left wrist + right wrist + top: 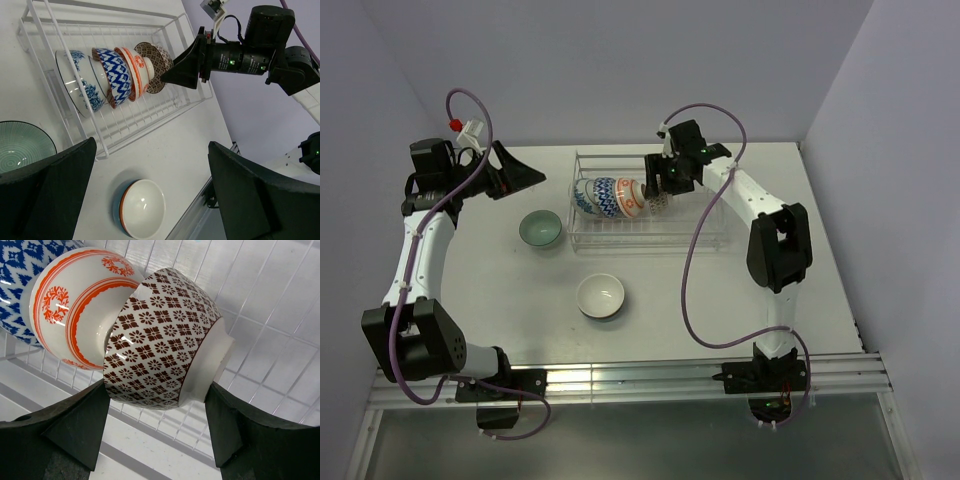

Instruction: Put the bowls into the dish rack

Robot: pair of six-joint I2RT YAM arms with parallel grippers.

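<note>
The dish rack (pixel 700 225) stands at the back middle of the table. Several bowls lean on edge in a row inside it: a blue floral one (pixel 75 82), a blue zigzag one (pixel 114 75), an orange-red patterned one (pixel 65 300) and a brown patterned one (pixel 160 335) at the right end. My right gripper (pixel 156 387) reaches into the rack and is shut on the brown bowl, one finger at its rim side and one at its white foot. My left gripper (pixel 517 175) hovers open and empty left of the rack.
A green bowl (pixel 540 228) sits on the table just left of the rack's front corner. A white bowl with an orange-and-blue outside (pixel 601 296) sits nearer the front, in the middle. The rack's right half (pixel 705 200) holds nothing.
</note>
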